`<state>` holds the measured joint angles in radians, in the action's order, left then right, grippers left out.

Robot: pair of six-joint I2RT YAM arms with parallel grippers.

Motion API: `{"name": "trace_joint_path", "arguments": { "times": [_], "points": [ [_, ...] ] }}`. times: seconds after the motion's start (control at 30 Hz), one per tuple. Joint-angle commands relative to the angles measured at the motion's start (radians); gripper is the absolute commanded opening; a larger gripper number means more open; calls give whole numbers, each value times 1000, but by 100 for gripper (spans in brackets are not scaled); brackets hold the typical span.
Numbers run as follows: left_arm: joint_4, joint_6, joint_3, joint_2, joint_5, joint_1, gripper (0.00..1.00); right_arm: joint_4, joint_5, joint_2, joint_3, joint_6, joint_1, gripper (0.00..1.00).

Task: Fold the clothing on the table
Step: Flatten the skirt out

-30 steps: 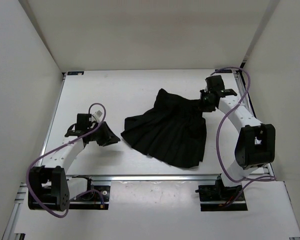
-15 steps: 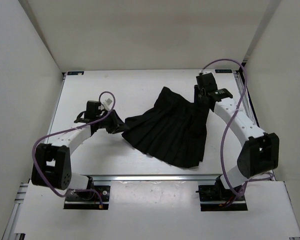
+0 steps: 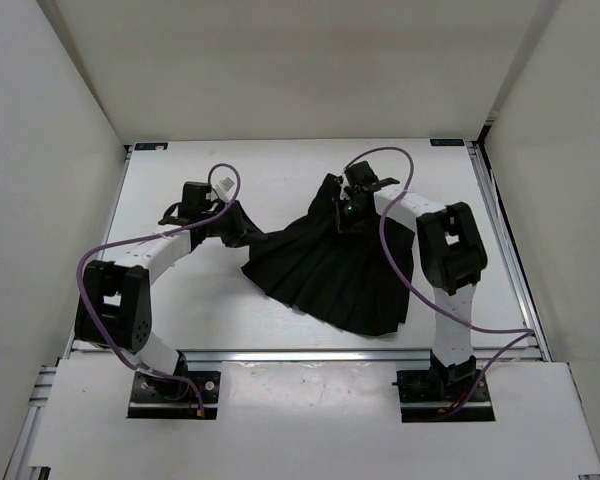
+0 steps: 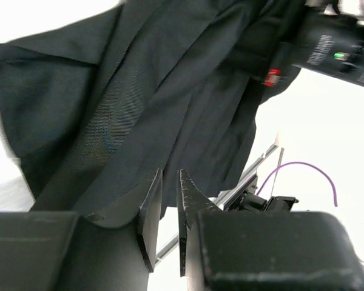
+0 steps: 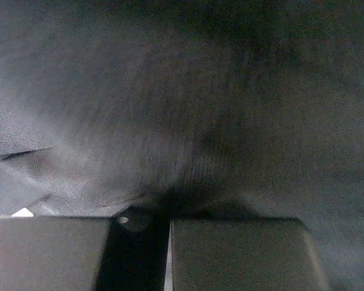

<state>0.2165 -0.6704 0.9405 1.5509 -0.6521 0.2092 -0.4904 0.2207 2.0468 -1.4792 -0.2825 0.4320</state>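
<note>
The clothing [image 3: 330, 265], a black pleated skirt-like garment, lies spread on the white table [image 3: 180, 300], waist end toward the back. My left gripper [image 3: 242, 228] is at its left corner. In the left wrist view the left gripper [image 4: 170, 179] has a narrow gap between its jaws, white table showing through, with the clothing [image 4: 145, 91] hem right at the tips. My right gripper [image 3: 348, 205] sits on the waist end. In the right wrist view the fabric [image 5: 182, 91] fills the frame and puckers into the right gripper [image 5: 168, 215], whose jaws are together.
White walls enclose the table on the left, back and right. Aluminium rails [image 3: 310, 355] run along its edges. Purple cables [image 3: 430, 290] loop from both arms. The right arm's black wrist [image 4: 333, 48] shows in the left wrist view, beyond the garment.
My right gripper has swung left from the skirt's right corner to its waist end and shut there. My left gripper has moved right and back to the left corner, its jaws narrowing.
</note>
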Motion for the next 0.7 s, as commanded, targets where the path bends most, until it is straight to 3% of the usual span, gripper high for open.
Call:
{"name": "trace_joint_path", "arguments": {
  "times": [0.0, 0.2, 0.4, 0.47, 0.57, 0.63, 0.67],
  "points": [
    [6, 20, -6, -26, -34, -48, 26, -46, 159, 54, -113, -21, -6, 0],
    [-2, 22, -35, -55, -43, -85, 27, -241, 405, 148, -98, 83, 63, 0],
    [-14, 6, -52, -49, -58, -111, 27, -456, 505, -35, 115, 265, 191, 0],
    [-22, 3, -63, -42, -60, -125, 26, -491, 471, -164, 177, 275, 244, 0],
    [-29, 0, -80, -37, -58, -126, 26, -490, 364, -327, 212, 246, 223, 0],
    [-38, -12, -88, -26, -60, -123, 27, -476, 316, -408, 162, 185, 153, 23],
    [-51, -8, -89, -28, -60, -120, 26, -435, 277, -442, 148, 163, 92, 41]
  ]
}}
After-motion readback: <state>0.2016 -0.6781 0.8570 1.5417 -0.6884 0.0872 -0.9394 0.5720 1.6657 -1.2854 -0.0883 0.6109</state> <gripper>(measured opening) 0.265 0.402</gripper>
